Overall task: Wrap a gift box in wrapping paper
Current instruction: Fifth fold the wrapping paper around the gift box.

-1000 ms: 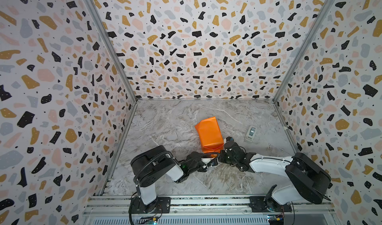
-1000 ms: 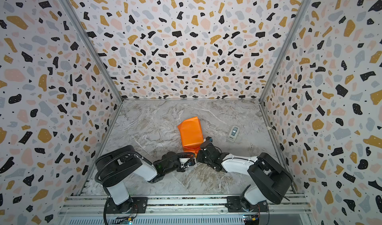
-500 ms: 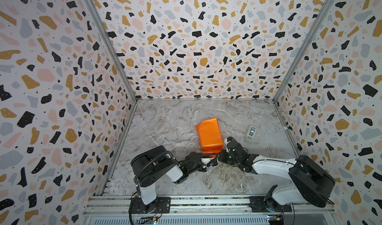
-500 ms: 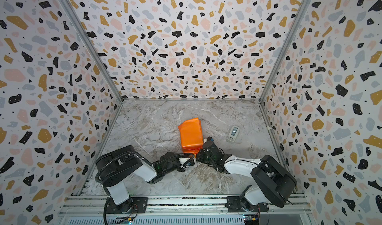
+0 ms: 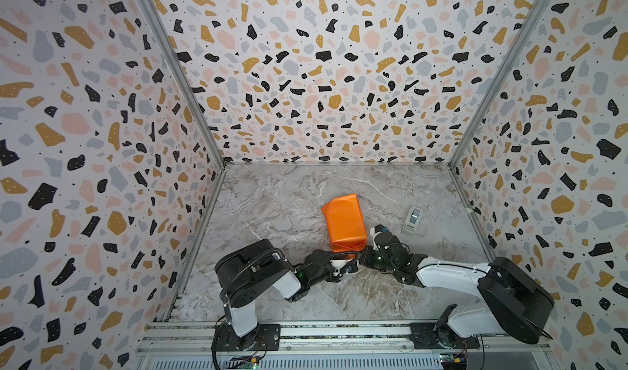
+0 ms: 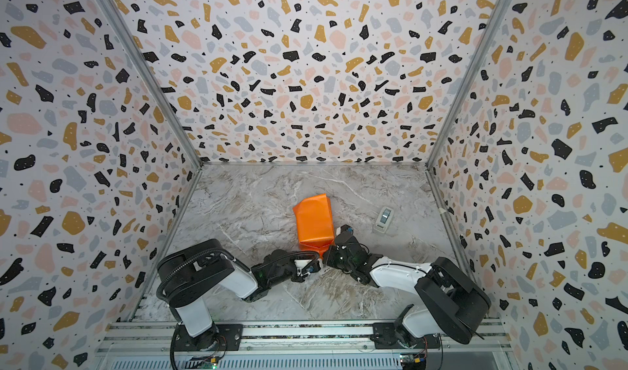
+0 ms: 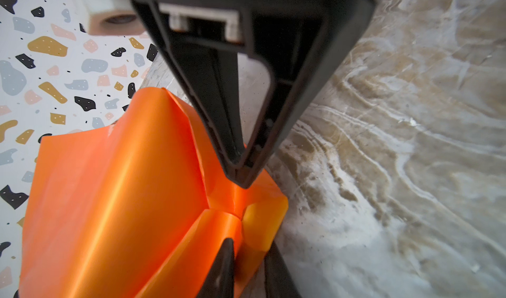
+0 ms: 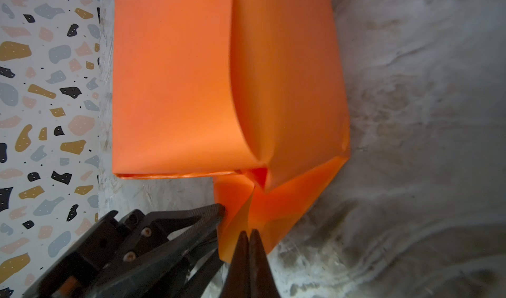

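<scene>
1. Position: the wrapping paper lies as an orange parcel near the middle of the marble table, just ahead of both arms. Only the orange face shows.
2. The gift box is not visible in any view. It is judged to be inside the paper.
3. Done, by appearance: the body wrap is closed, with one long edge lapped over the other along the top of the parcel.
4. Step in hand: the end nearest the arms. Its flaps are creased inward toward a point but hang loose, not flat against the parcel.
5. Left gripper: the jaws are narrowly apart and straddle the loose end flap. Paper sits in the gap, but no firm bite is evident.
6. Right gripper: the fingers are fully together, tips against the same flap at its crease. Whether a layer of paper is caught between them cannot be told.
7. Left to do, as judged: press this end flat and fix it. The far end looks flared and unfolded, so it is also outstanding.
8. Containers: no tray, bin or bowl is in view. The parcel is the only enclosure, and its contents are hidden.
9. A small white device sits on the table on the right arm's side, apart from the parcel. Its type is unclear.
</scene>
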You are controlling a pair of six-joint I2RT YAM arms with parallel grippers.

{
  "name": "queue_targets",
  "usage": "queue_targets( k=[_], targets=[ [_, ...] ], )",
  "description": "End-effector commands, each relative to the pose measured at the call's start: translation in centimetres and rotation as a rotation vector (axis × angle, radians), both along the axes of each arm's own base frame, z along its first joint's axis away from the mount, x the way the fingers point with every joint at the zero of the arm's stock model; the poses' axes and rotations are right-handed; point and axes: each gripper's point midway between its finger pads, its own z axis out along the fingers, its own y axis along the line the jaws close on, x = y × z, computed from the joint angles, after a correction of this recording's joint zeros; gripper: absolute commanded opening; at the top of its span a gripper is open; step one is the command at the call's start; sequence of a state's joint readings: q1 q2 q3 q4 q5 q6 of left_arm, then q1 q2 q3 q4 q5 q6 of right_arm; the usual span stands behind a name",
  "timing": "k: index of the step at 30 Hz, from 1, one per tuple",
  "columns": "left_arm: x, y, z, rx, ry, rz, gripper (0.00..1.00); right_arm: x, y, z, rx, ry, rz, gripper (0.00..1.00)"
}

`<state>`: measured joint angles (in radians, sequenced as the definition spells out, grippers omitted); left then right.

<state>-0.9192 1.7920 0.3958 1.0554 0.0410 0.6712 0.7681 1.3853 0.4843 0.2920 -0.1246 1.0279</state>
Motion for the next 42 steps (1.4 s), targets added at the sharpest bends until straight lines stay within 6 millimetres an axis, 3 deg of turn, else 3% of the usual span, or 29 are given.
queue_targets(
  k=[1, 6, 12, 19, 25, 29, 35, 42],
  targets=[
    [0.6, -0.6, 0.6, -0.013, -0.016, -0.005, 0.16, 0.2, -0.7, 0.8, 0.018, -0.022, -0.013, 0.0],
    [0.5, -0.6, 0.1, 0.009, -0.007, -0.009, 0.1, 0.6, -2.4, 0.8, 0.004, -0.041, -0.022, 0.01],
    [0.6, -1.0, 0.4, 0.006, 0.016, -0.013, 0.0, 1.0, -4.3, 1.2, -0.065, -0.11, 0.036, 0.12],
    [1.3, -1.3, 1.8, -0.063, 0.084, 0.023, 0.0, 0.8, -4.8, 1.9, -0.155, -0.25, 0.184, 0.24],
    [1.4, -0.6, 3.5, -0.153, 0.109, 0.044, 0.0, 2.0, -5.6, 4.1, -0.178, -0.329, 0.197, 0.32],
    [1.4, -0.4, 3.9, -0.168, 0.114, 0.05, 0.0, 3.2, -5.4, 5.9, -0.186, -0.373, 0.203, 0.42],
    [1.8, -0.2, 4.1, -0.185, 0.136, 0.063, 0.0, 5.4, -4.0, 7.0, -0.176, -0.37, 0.218, 0.67],
    [1.9, -0.3, 4.3, -0.209, 0.157, 0.071, 0.0, 7.8, -2.1, 6.1, -0.165, -0.336, 0.237, 0.72]
  ],
)
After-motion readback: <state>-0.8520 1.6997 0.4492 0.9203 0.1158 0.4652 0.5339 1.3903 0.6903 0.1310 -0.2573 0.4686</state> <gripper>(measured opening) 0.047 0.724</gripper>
